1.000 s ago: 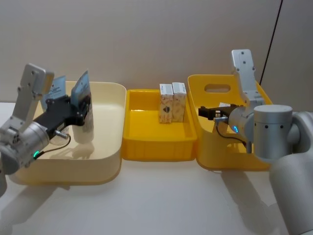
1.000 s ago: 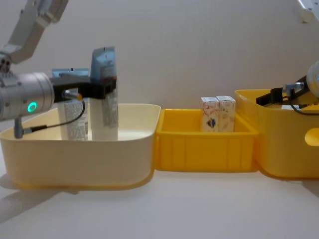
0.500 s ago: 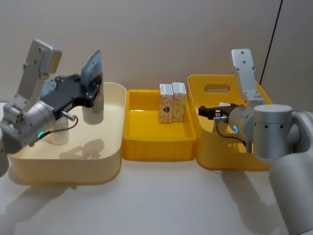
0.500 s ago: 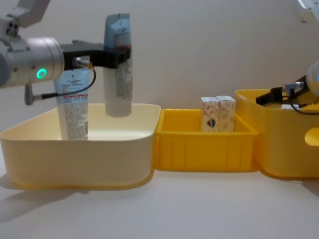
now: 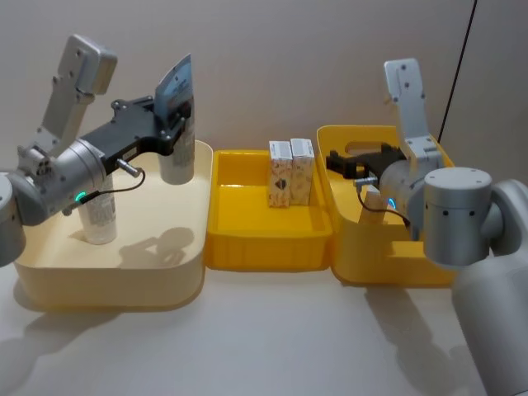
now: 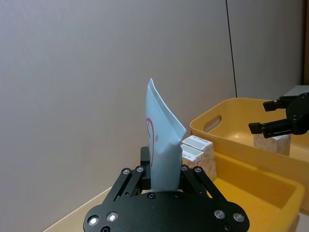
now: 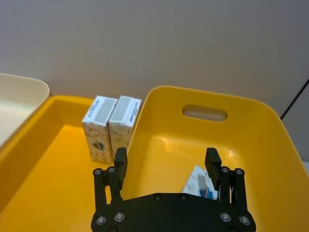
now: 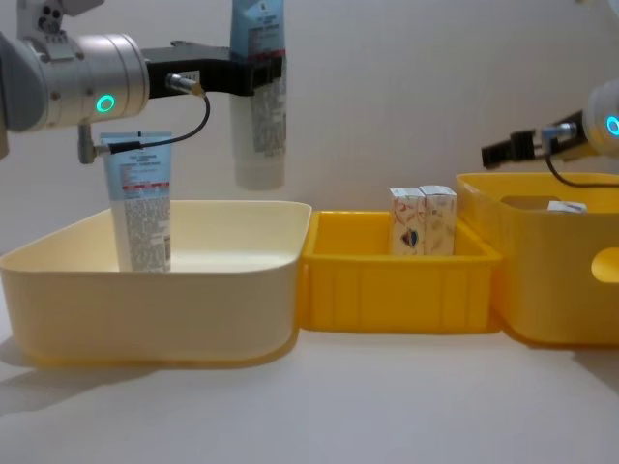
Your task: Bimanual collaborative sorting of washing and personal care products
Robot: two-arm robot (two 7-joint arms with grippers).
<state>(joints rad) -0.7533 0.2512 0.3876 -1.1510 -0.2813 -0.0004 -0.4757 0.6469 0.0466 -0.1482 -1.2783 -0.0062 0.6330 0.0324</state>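
Has hoisted a tube (image 8: 259, 126) clear of the tub (image 8: 155, 300) in the clamped left gripper (image 8: 259, 75), and raised the right gripper (image 7: 166, 155) wide open.

The held tube (image 8: 259, 135) and the standing tube (image 8: 140, 208) are pale blue with red-and-white label text; the cartons (image 8: 410, 227) are cream with colourful print. The large tub (image 8: 193, 300) is plain cream; the tray (image 8: 397, 290) and the handled tub (image 8: 551, 290) are bright yellow.
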